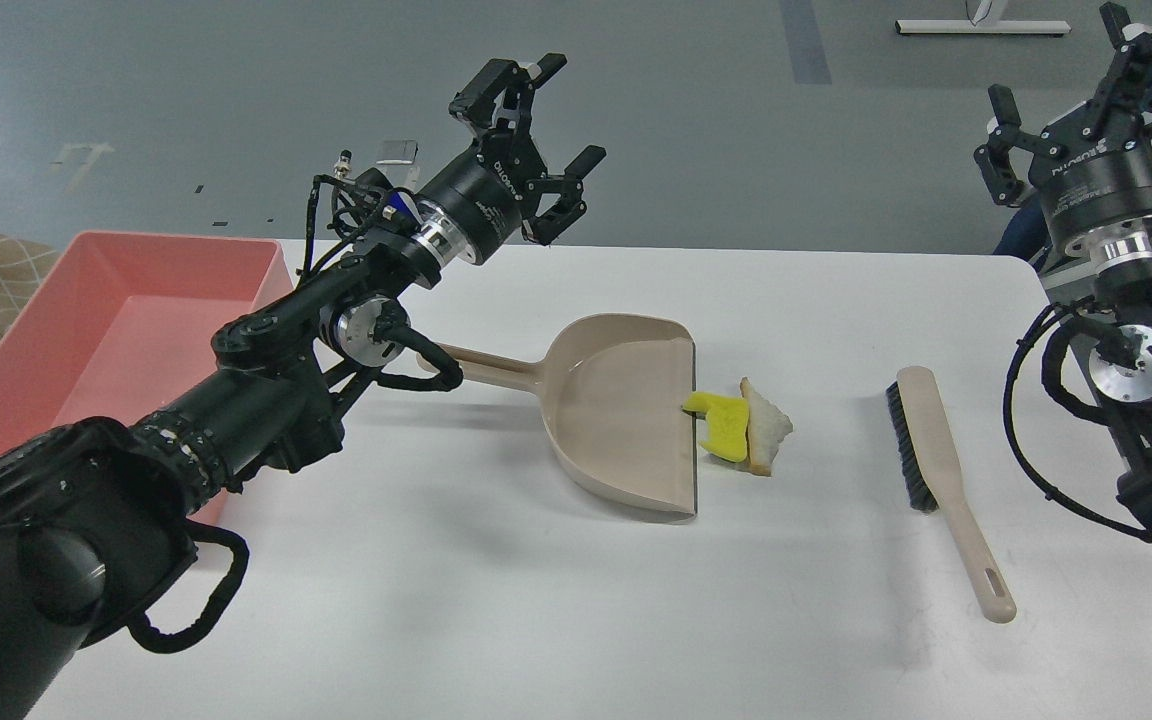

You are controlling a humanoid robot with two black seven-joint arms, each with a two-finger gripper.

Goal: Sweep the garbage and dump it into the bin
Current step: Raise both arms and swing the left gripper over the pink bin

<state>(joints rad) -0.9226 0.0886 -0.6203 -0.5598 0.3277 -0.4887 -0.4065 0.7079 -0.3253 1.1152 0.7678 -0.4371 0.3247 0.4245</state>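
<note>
both my end effectors, left (548,130) and right (1061,90), open, empty. brush (941,470) untouched: grip handle; steady dustpan (616,410); sweep garbage (741,428) leftward.

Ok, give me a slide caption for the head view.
Both open grippers, left and right, raised above dustpan, garbage and brush, bin empty.

On the bench (496,600), the bin (126,330) sits at the far left edge. The dustpan (626,420) lies near the middle, its handle pointing left toward the bin. Just right of its open lip lie the foam chunk (723,424) and, touching it on the right, the bread slice (765,428). Further right, well apart, lies the brush (941,480), its handle toward the near edge.
</note>
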